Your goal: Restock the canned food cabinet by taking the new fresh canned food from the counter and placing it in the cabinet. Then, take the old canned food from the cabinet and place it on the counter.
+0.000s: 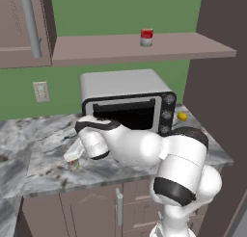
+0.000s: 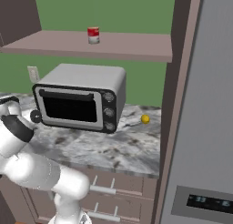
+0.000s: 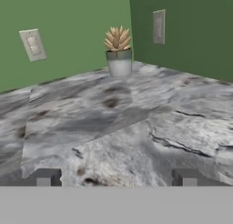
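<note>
Red-and-white new fresh canned food (image 1: 146, 37) stands upright on the cabinet (image 1: 183, 48) shelf board, so by my reading the restock half is done. At about eight o'clock in the left base view, the gripper (image 1: 73, 160) reaches low over the bench (image 1: 43, 149), something mottled right at its tip. Probably the old canned food, though I cannot tell. Fingertips (image 3: 44, 178) stand wide apart in the hand view with bare marble between. Room looks generous leftward; the toaster oven (image 1: 130, 98) crowds the gripper's right in the left base view, the front edge sits near, and a potted succulent (image 3: 118, 50) waits far off.
</note>
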